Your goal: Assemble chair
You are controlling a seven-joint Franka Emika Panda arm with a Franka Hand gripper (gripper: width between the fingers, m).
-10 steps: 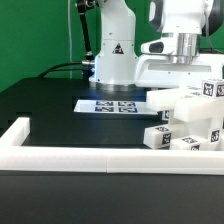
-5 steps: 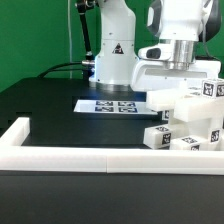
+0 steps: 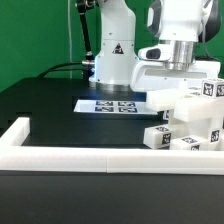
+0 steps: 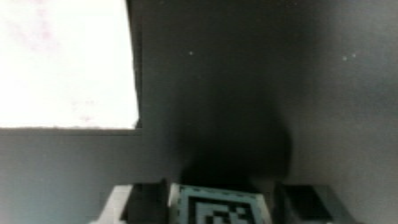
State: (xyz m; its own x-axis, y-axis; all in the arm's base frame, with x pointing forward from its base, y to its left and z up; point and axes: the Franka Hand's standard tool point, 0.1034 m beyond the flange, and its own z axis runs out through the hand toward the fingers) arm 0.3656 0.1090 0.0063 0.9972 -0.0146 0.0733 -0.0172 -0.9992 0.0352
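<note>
- Since a second ago the arm [image 3: 178, 30] has slid a little toward the exterior view's left and come lower; half a second ago it was already where it is now; the white pieces have not moved
- Exterior view: the arm comes down over the white chair pieces [image 3: 192, 122] at the exterior view's right; its lower end goes in behind the top of the pile, so the fingers are hidden here
- Exterior view: the chair pieces are blocky white parts with small black-and-white tags; they sit bunched on the black desk [image 3: 60, 105], some stacked on others, close to the long white rail [image 3: 100, 158] at the front
- Exterior view: the marker board [image 3: 112, 104] lies flat on the desk, just beside the pile, on the exterior view's left of it; the robot's white base [image 3: 113, 55] stands behind the board
- Wrist view: the picture is blurry; the hand [image 4: 215, 205] shows two dark fingers [image 4: 150, 200] with a white tagged chair piece [image 4: 215, 212] between them; the fingers are closed in tight on that piece
- Wrist view: the dark desk fills most of the picture; a pale flat patch [image 4: 64, 62] fills one corner; I cannot tell what it is
</note>
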